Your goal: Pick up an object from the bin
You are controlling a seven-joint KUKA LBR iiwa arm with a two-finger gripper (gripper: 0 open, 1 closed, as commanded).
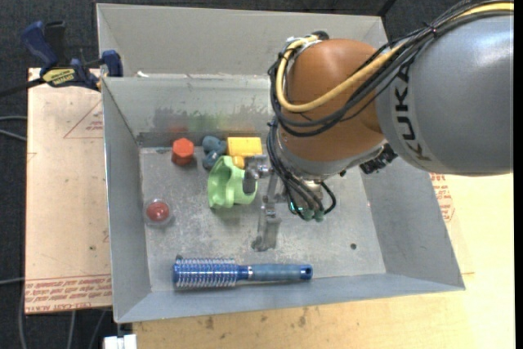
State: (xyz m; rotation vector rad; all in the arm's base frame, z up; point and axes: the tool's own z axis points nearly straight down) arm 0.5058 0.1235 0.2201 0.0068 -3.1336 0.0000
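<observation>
Hand low over bare floor of bin, pointing straight down. Open or closed: cannot tell. Nothing seen gripped.
Just left of hand: green moulded toy, nearest thing, so likeliest pick.
Beyond toy, up-left of hand: yellow block, blue-grey piece, orange-red hexagonal piece. Bunched by back wall, probably awkward to reach.
Well left of hand: red ball, apt to roll.
Toward front wall from hand: blue hairbrush, lying flat.
</observation>
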